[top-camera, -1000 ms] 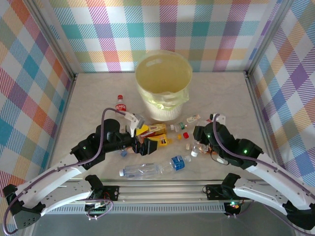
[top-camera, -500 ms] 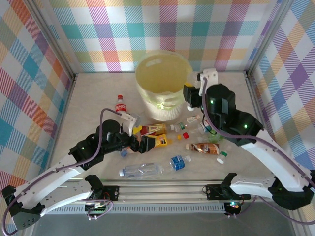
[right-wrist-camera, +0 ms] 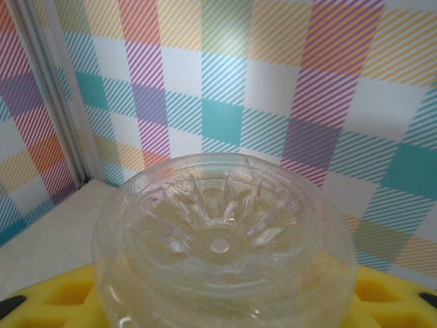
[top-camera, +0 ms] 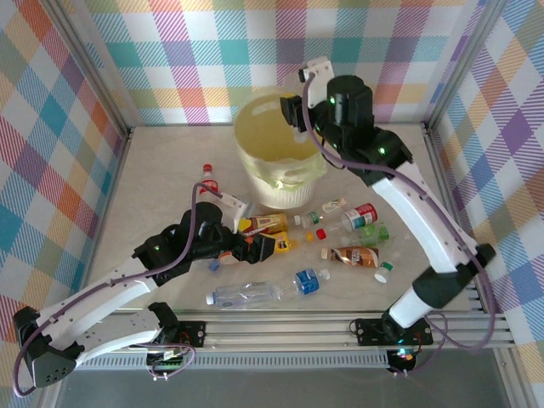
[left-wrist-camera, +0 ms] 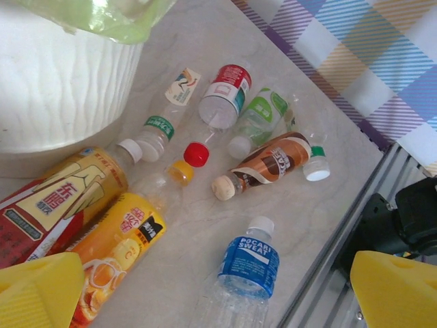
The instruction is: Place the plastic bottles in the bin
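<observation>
Above the bin (top-camera: 285, 194), the right gripper (top-camera: 293, 112) hides its load from overhead. Its wrist view shows it clamped on a clear bottle (right-wrist-camera: 222, 246), neck cut off. The left gripper (left-wrist-camera: 218, 287) is spread wide above plastic bottles (left-wrist-camera: 249, 266) lying beside the bin.

A bottle (right-wrist-camera: 222, 253) is held in the right claw (top-camera: 296, 113) above the bin (top-camera: 248, 160); other bottles (left-wrist-camera: 270, 164) are scattered on the table (top-camera: 161, 178) beneath the left claw (top-camera: 259, 248).

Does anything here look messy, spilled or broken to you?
No spill or damage shows. The bottles lie on their sides, scattered before the bin; one red-labelled bottle seems to stand upright, apart, on the left.
</observation>
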Available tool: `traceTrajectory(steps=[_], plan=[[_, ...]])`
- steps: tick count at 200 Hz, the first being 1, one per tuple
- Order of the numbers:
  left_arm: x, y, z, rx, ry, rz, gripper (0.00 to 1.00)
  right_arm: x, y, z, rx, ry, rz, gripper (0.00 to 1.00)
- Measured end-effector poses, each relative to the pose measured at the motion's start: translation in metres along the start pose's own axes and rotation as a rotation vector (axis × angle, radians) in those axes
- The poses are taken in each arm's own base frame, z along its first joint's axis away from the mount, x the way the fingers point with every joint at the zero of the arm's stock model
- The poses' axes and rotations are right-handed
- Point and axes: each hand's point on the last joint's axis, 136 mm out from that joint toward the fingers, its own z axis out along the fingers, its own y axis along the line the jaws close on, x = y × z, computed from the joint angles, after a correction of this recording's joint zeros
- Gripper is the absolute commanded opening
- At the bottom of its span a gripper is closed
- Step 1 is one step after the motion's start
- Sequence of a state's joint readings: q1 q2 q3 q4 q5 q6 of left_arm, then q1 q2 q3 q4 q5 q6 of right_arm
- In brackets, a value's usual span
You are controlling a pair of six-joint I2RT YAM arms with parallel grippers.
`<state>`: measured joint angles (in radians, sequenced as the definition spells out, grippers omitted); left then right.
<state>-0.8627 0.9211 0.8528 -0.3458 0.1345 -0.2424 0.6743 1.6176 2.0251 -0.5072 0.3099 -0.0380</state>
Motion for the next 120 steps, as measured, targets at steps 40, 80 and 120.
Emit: traceTrajectory(steps=[40,80,120], plan=[[-0.003,-0.004,0.0,0.015,0.001,0.001,1.0,0.027,0.001,0.043,-0.08,0.141,0.019,0.56],[-0.002,-0.009,0.002,0.026,0.019,0.007,1.0,0.066,0.004,0.072,-0.132,0.293,0.037,0.56],[0.005,-0.02,0.008,0.042,0.069,0.038,1.0,0.113,0.006,0.097,-0.161,0.448,0.068,0.57]])
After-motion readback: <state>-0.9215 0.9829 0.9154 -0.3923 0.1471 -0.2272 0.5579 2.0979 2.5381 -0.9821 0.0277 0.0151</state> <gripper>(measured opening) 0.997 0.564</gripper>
